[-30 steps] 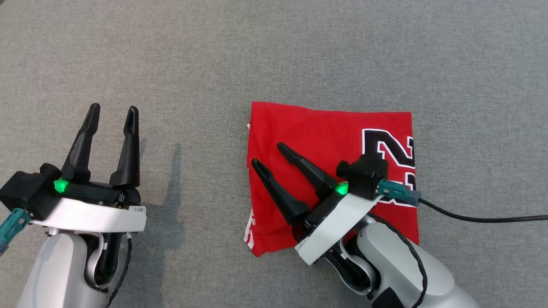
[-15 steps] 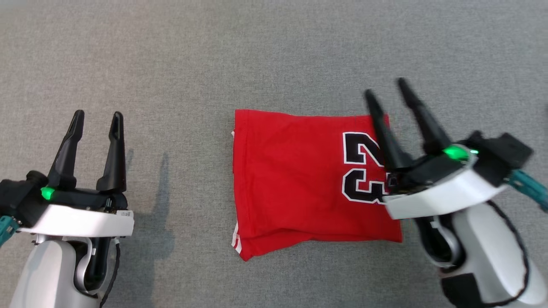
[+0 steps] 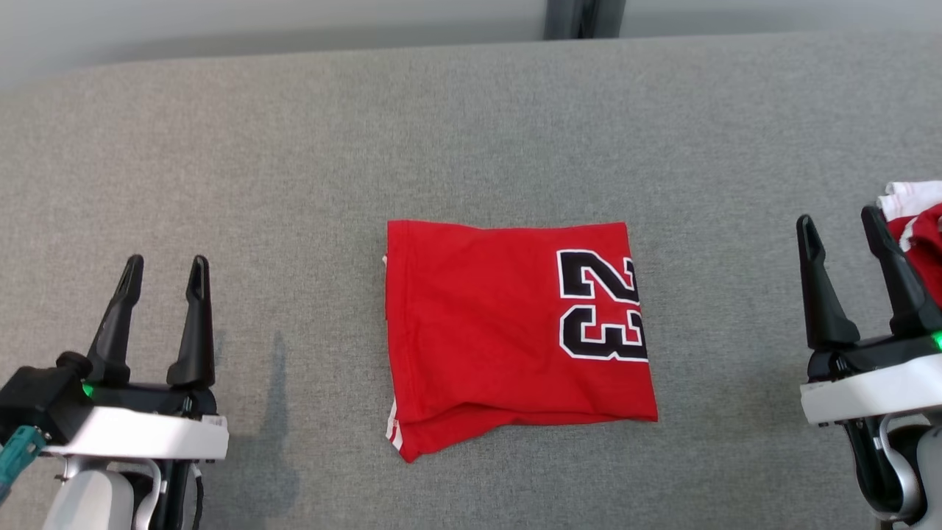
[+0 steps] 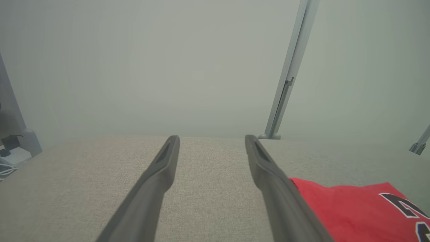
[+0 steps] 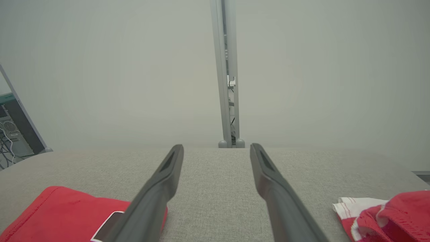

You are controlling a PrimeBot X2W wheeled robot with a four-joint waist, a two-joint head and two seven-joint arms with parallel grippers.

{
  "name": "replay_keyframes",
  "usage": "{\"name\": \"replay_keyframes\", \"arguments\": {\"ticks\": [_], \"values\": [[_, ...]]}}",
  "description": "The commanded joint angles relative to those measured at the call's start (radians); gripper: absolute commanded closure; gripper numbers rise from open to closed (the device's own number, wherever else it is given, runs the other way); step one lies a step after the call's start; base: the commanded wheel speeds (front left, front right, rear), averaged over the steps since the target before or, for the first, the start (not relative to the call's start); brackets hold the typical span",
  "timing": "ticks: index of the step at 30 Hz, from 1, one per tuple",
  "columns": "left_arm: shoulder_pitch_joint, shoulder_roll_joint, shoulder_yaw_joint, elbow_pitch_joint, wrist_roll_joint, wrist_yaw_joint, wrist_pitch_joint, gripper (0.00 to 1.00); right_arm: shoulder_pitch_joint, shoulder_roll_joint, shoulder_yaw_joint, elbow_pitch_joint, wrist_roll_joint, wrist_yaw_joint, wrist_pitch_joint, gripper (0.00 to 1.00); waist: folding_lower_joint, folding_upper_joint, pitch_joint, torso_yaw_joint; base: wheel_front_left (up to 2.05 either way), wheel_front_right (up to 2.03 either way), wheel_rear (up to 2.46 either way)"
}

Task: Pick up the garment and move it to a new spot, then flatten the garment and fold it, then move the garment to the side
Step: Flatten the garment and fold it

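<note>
The folded red garment lies flat, so folding looks done. Flanking it, the left gripper and right gripper stand wide and empty. Next, pinch 1 edge and shift it aside.

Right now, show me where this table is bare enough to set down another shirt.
The widest bare stretch is the grey table behind the folded red shirt, up to its far edge. Also bare: between the left gripper and the shirt, and between the shirt and the right gripper. Crowded: the right edge, with crumpled cloth.
</note>
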Motion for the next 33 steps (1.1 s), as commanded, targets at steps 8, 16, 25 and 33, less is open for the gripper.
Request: {"name": "replay_keyframes", "arguments": {"ticks": [8, 16, 25, 33], "values": [[0.101, 0.003, -0.013, -0.031, 0.015, 0.026, 0.028, 0.0, 0.095, -0.019, -0.011, 0.036, -0.007, 0.0, 0.034, 0.0, 0.0, 0.0, -0.13, -0.012, 0.0, 0.0, 0.0], [0.195, -0.002, -0.035, -0.068, 0.01, 0.039, 0.07, 0.0, 0.185, -0.03, -0.022, 0.029, -0.005, 0.0, 0.067, 0.0, 0.0, 0.0, -0.218, -0.013, 0.0, 0.0, 0.0], [0.268, 0.007, -0.051, -0.116, 0.012, 0.052, 0.109, 0.0, 0.266, -0.024, -0.042, -0.019, -0.01, 0.0, 0.108, 0.0, 0.0, 0.0, -0.279, -0.013, 0.0, 0.0, 0.0], [0.286, 0.017, -0.049, -0.147, 0.005, 0.065, 0.133, 0.0, 0.288, -0.009, -0.048, -0.056, -0.01, 0.0, 0.12, 0.0, 0.0, 0.0, -0.291, -0.018, 0.0, 0.0, 0.0]]}}
